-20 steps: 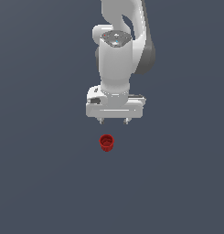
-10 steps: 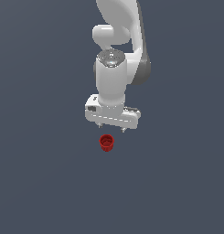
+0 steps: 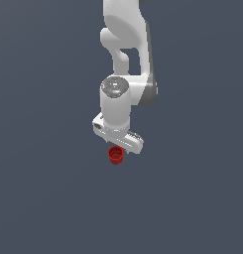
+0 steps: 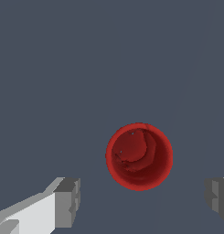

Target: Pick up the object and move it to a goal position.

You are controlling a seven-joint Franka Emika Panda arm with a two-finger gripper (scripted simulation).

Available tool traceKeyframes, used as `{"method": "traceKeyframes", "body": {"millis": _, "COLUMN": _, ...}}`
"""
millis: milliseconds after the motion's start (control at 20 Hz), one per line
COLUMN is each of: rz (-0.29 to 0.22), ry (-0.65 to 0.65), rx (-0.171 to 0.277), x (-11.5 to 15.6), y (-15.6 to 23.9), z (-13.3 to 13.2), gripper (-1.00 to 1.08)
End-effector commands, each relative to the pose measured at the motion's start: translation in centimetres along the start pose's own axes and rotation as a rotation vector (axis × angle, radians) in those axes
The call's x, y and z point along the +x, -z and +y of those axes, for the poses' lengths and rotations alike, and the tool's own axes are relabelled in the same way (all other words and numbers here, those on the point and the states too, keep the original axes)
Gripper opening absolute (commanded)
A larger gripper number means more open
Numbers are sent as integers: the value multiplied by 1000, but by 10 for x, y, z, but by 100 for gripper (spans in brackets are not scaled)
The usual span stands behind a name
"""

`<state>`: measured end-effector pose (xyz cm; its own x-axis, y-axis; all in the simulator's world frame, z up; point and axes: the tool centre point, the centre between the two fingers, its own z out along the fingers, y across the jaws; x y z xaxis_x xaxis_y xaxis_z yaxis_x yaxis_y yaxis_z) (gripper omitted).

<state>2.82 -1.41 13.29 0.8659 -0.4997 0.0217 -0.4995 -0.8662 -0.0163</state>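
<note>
The worktop (image 3: 48,198) is flat and dark grey-blue. It looks the same all over, with no lines, marks or edges. It fills both views, so no walls or room show behind it.

The red cup (image 3: 115,155) sits upright on the worktop. It is small and round, and much narrower than the white arm (image 3: 124,59) above it. In the wrist view the cup (image 4: 139,156) is seen from above. It is hollow, with a bright red rim all around and a darker red inside. Some lumpy shapes show at the bottom of the hollow.

The hand (image 3: 119,145) is wide open and holds nothing. In the exterior view it hangs right over the cup, and its white body hides no part of the cup's rim. In the wrist view the two grey fingers (image 4: 67,203) stand far apart, one on each side of the cup. Neither one touches the cup. I cannot tell how high the fingertips are above the worktop.
</note>
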Motion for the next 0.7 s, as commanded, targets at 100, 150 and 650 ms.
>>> {"method": "traceKeyframes", "body": {"millis": 100, "rz": -11, "ry": -99, "rx": -8, "x": 2, "y": -18, "z": 5, "gripper": 100}}
{"method": "traceKeyframes", "body": {"millis": 150, "rz": -12, "ry": -115, "rx": -10, "x": 2, "y": -21, "z": 6, "gripper": 100}}
{"method": "traceKeyframes", "body": {"millis": 650, "rz": -20, "ry": -194, "rx": -18, "x": 3, "y": -35, "z": 10, "gripper": 100}}
